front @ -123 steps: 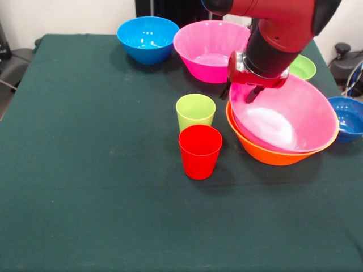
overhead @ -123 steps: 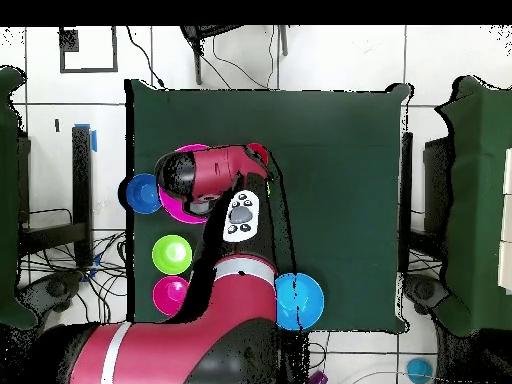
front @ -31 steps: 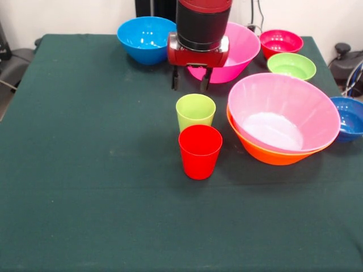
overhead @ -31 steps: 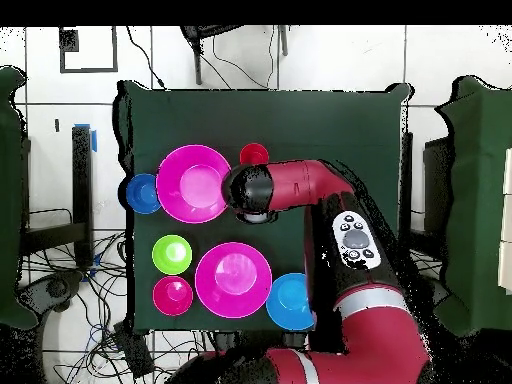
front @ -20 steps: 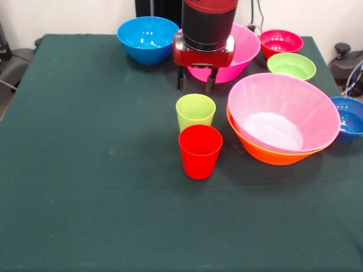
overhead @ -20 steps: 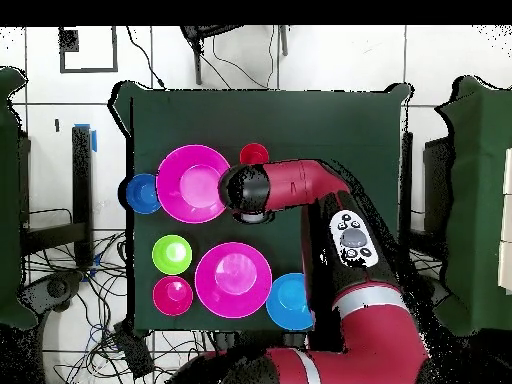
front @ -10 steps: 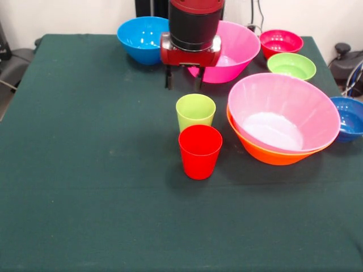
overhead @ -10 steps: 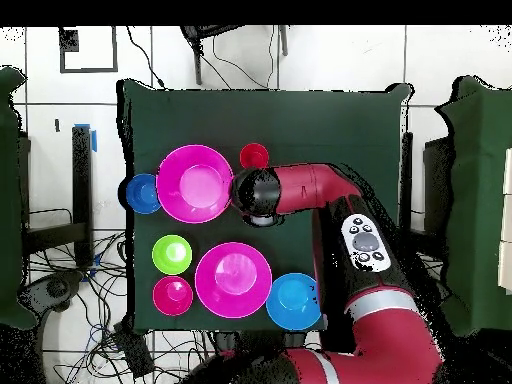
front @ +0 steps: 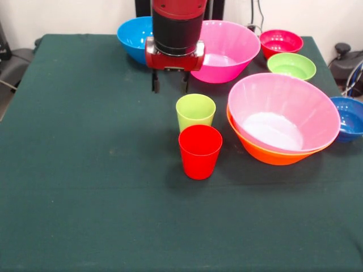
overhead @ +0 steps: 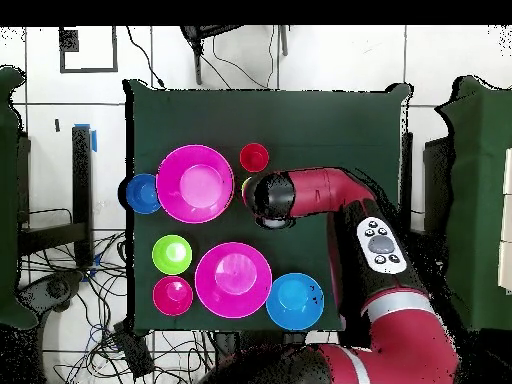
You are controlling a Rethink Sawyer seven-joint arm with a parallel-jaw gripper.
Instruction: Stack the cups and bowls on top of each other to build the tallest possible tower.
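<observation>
Sliding the gripper (front: 169, 85) sideways again, off the line of the lime green cup (front: 195, 112), jaws spread wide and holding nothing. Probably hovering clear of the cloth, though hard to judge height from here. No grasp lined up yet, then. Only two high on the tower (front: 272, 133) so far: big pink bowl (front: 286, 105) nested in the orange bowl (front: 266, 154). Crowded just behind the gripper by the second pink bowl (front: 227, 48) and the light blue bowl (front: 133, 34). Further off, waiting: magenta-red bowl (front: 281, 42), green bowl (front: 291, 65), dark blue bowl (front: 349, 116). Smallest last: red cup (front: 199, 151), tucked against the lime one.
</observation>
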